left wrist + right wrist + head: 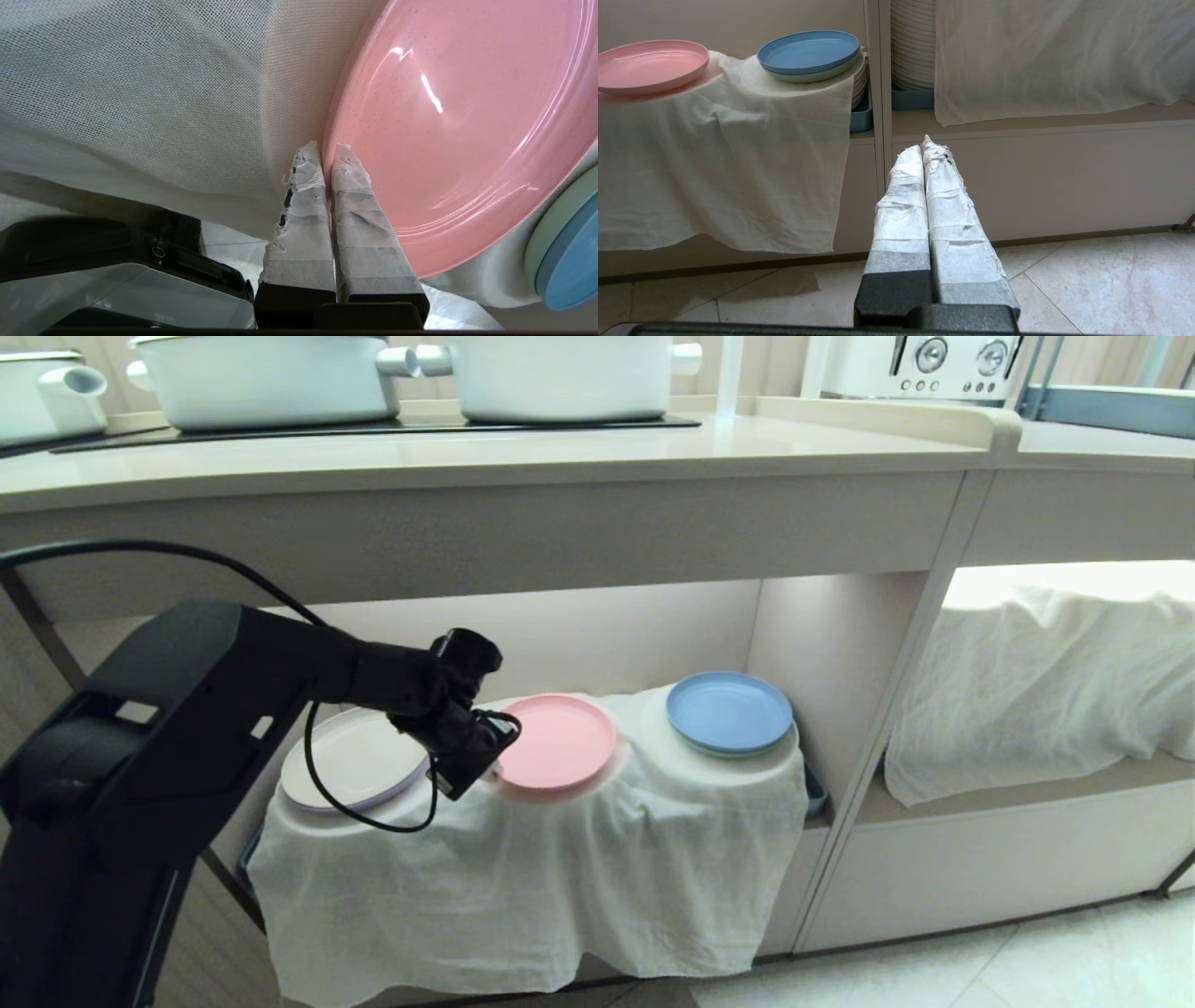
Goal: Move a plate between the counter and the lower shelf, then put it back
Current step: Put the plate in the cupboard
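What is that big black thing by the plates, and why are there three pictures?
That black thing is a robot's left arm. One picture is from a camera on its head; the other two are from cameras on its wrists. The left gripper, with taped fingers pressed shut, sits at the rim of the pink plate. That plate lies on a white cloth in the lower shelf, between a cream plate and a blue plate. The right gripper is shut too, holding nothing, well above the floor. White pots stand on the counter.
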You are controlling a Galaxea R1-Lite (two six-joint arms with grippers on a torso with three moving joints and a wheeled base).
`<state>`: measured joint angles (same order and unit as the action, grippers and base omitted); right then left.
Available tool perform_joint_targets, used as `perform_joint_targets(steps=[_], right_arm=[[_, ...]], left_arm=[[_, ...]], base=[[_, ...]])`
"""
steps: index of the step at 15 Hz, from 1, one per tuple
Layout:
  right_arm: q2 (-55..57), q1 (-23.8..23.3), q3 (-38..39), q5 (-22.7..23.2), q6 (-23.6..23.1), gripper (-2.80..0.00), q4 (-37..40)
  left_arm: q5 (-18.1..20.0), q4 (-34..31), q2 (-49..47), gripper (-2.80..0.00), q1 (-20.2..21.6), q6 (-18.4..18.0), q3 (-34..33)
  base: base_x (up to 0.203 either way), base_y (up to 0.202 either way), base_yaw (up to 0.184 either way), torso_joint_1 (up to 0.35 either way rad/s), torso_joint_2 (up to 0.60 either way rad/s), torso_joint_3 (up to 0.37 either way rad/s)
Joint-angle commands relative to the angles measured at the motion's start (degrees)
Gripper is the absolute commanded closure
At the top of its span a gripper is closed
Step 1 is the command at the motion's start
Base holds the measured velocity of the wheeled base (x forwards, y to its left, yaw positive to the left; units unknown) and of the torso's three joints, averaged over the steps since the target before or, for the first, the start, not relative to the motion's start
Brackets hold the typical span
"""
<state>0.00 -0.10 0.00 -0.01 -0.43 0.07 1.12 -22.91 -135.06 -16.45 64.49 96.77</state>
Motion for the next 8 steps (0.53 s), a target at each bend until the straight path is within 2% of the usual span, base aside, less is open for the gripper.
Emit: perform_joint_targets(steps=[1,8], right_arm=[[0.0,0.0,0.0,0.0,0.0,0.00,0.0],[0.0,0.0,0.0,0.0,0.0,0.00,0.0]], left_arm=[[0.0,-0.1,-0.1,0.00,0.0,0.4,0.1],[-0.2,-0.2,-0.3,0.00,0.0,0.3,-0.3]], base=[[0.000,0.000,0.000,0.000,0.00,0.000],[0.000,0.000,0.000,0.000,0.00,0.000]])
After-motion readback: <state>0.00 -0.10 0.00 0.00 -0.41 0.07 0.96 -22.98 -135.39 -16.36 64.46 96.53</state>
